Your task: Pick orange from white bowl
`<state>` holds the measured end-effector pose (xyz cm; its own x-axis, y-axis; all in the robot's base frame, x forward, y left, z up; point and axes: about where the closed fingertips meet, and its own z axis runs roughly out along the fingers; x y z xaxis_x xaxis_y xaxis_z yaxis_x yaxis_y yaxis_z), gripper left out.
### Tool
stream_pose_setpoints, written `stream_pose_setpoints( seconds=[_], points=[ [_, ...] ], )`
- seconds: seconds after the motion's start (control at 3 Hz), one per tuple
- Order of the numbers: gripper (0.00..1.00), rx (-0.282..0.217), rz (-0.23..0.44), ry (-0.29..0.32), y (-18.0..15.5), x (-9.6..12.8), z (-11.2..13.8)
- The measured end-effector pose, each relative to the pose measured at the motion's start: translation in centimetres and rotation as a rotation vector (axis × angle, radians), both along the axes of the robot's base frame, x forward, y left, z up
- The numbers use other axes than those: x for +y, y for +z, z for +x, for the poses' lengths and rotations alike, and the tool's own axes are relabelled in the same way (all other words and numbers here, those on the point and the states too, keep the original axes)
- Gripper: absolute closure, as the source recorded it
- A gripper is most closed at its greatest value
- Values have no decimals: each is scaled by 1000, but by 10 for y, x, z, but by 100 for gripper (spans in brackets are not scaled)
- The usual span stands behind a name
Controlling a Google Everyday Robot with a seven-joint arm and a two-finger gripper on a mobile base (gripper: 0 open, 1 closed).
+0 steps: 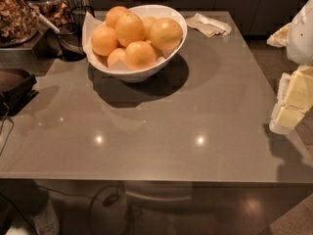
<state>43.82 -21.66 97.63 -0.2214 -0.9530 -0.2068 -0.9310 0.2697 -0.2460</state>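
A white bowl [135, 74] with a slanted rim stands at the back left of the grey table [161, 131]. It holds several large oranges piled on a paper liner; one big orange [129, 28] sits on top near the middle, another [166, 33] at the right. My gripper [293, 99], white and pale yellow, is at the right edge of the view beside the table's right side. It is far to the right of the bowl and holds nothing that I can see.
A dark clear-glass jar [72, 39] stands just left of the bowl. Containers of dried snacks [17, 13] are at the far left back. A folded napkin [209, 24] lies behind the bowl to the right. A dark object [14, 84] sits at the left edge.
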Motion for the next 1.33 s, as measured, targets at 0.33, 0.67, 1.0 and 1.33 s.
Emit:
stream_pose_setpoints(
  seconds=[0.33, 0.67, 1.0, 1.33],
  points=[
    [0, 0, 0, 0, 0, 0, 0],
    [0, -32, 41, -89, 8, 4, 14],
    [0, -55, 106, -231, 26, 8, 43],
    [0, -72, 128, -285, 45, 16, 67]
  ],
)
